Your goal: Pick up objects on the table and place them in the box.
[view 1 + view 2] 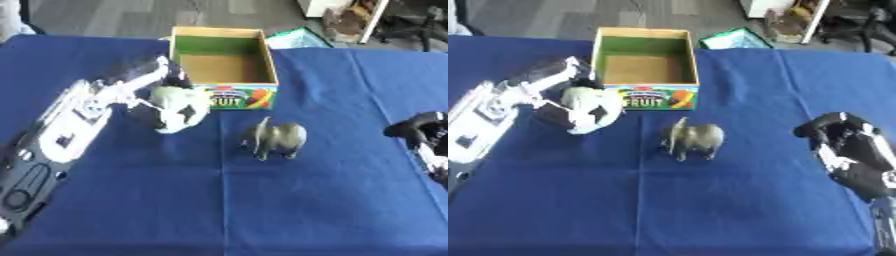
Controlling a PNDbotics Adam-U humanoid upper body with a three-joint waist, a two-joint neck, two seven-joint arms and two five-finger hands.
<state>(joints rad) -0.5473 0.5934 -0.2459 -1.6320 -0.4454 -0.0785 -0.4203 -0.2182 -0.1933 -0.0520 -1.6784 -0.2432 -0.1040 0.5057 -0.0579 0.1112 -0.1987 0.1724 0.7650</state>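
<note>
Even, soft daylight covers the blue tablecloth, with no hard glare on it; only faint shadows sit under the grey elephant figure and beside the pale toy in the left hand. Both views are blurry throughout: the print on the box front is barely readable and the outlines of the left hand and right hand smear. The floor beyond the far table edge looks paler and washed out.
</note>
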